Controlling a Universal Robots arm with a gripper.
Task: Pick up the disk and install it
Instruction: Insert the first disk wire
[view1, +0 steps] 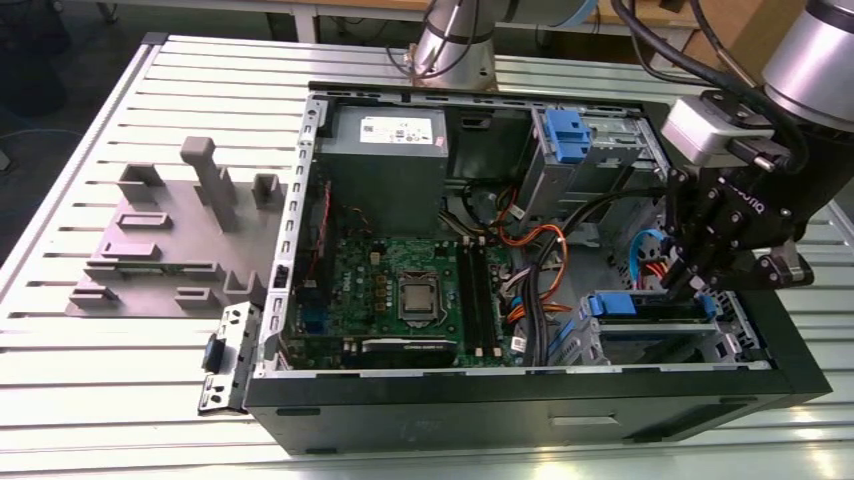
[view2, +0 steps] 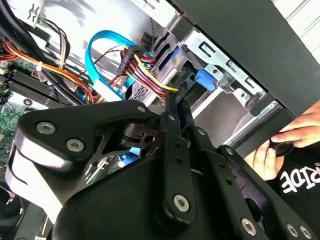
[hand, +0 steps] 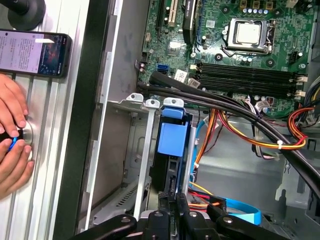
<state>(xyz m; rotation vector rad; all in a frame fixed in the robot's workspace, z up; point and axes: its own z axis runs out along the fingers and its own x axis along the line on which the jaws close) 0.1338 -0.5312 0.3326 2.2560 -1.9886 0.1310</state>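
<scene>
Black claw (view1: 697, 283) hangs inside the open case (view1: 534, 400), at the drive cage (view1: 667, 335) on the exterior view's right; its fingers (hand: 172, 207) sit close together on the end of the disk (hand: 170, 150), so it seems clenched on it. Blue-railed and standing on edge, the disk sits in a cage slot, directly under the claw. Orange, yellow and black cables (hand: 250, 135) and a blue ribbon cable (view2: 100, 55) crowd the space just beside it, with the motherboard (view1: 400, 290) beyond. Outside the case, a person's hands (hand: 12, 145) rest on the slatted table (view1: 107, 360) near a phone (hand: 32, 52). Grey fixture (view1: 167, 240) stands well apart.
</scene>
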